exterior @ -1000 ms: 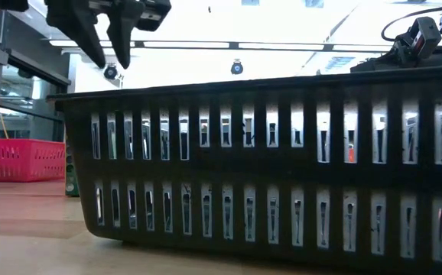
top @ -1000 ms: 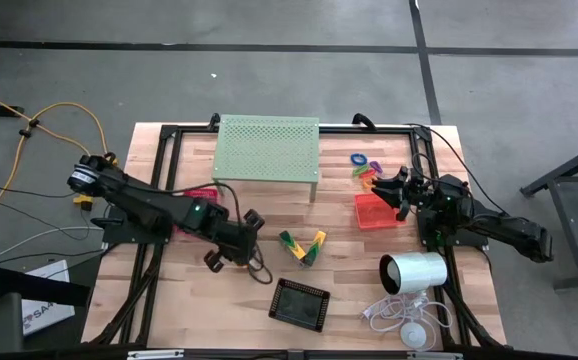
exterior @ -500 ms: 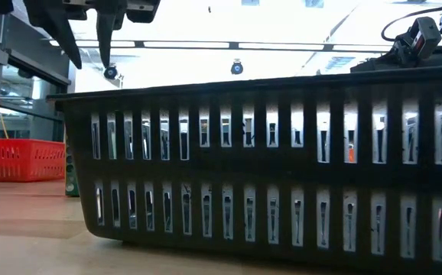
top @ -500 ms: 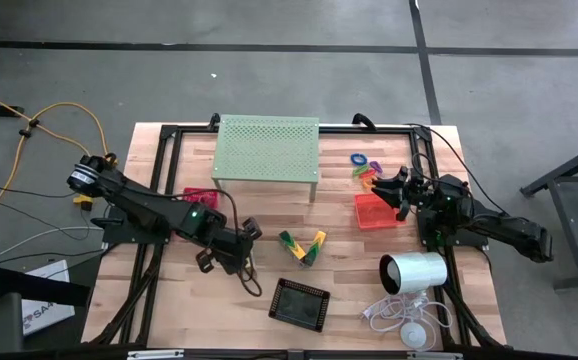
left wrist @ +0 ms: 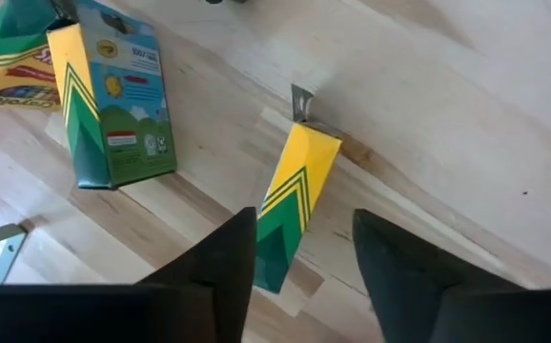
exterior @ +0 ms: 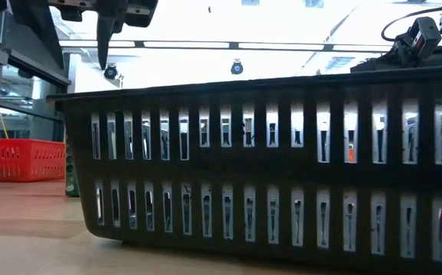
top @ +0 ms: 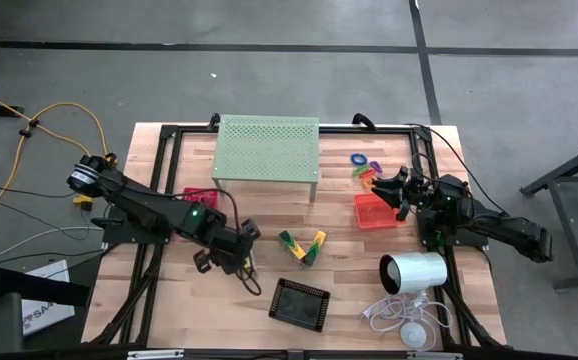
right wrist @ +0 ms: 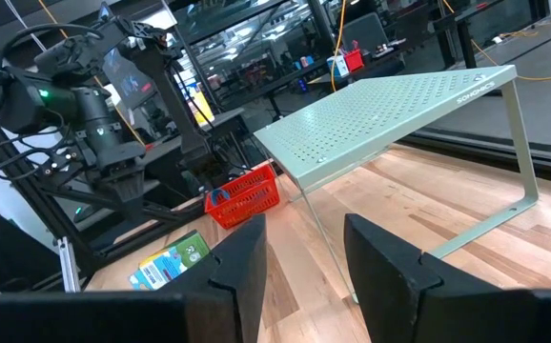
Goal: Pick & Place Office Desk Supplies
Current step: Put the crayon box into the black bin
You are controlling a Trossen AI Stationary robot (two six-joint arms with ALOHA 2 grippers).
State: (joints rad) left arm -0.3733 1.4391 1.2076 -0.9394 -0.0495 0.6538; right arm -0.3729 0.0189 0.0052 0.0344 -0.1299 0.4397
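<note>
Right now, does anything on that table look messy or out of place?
A bit. The yellow-and-green crayon boxes lie tipped at angles mid-table, not squared up. The black mesh tray sits skewed near the front edge. Coloured rings are scattered loose beside the orange tray. Nothing looks broken or spilled.

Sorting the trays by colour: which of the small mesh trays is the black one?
The black mesh tray sits alone at the table's front edge; the orange tray and pink-red tray lie farther back.
</note>
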